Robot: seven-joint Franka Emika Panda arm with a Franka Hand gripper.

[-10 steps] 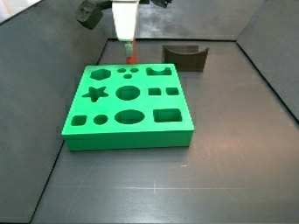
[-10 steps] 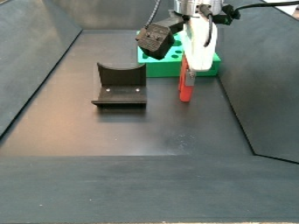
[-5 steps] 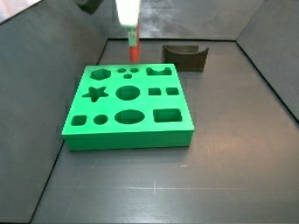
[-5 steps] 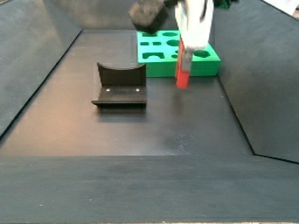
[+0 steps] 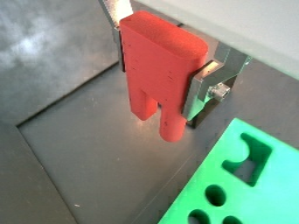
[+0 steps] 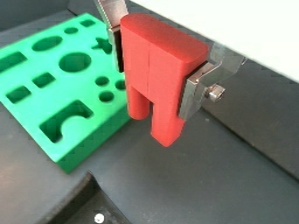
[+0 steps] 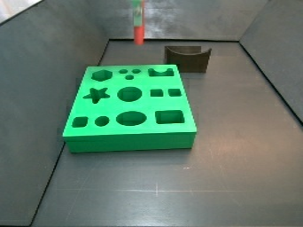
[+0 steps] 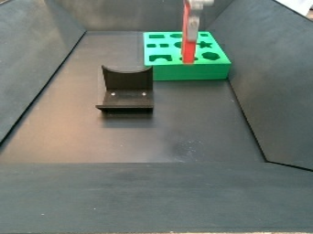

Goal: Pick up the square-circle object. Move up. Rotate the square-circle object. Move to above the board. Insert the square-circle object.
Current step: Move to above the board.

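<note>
My gripper (image 5: pixel 162 77) is shut on the square-circle object (image 5: pixel 156 54), a small red peg held upright between the silver fingers (image 5: pixel 200 91), with two prongs at its lower end. Both wrist views show this grip (image 6: pixel 156 75). The peg (image 7: pixel 138 34) hangs high above the floor, behind the far edge of the board (image 7: pixel 130 106). In a side view the peg (image 8: pixel 189 41) shows in front of the board (image 8: pixel 184 60). The board is a bright green slab with shaped holes, seen near the peg in both wrist views (image 6: pixel 47 96) (image 5: pixel 251 188). The gripper body is almost out of both side views.
The fixture (image 7: pixel 189 57), a dark grey U-shaped block, stands on the floor beside the board's far right corner; it also shows in a side view (image 8: pixel 124 88). Dark sloping walls (image 7: pixel 48 44) enclose the floor.
The gripper has risen with the red peg, lifting it well off the floor. The gripper body has left the top of both side views. The board and fixture have not moved.
</note>
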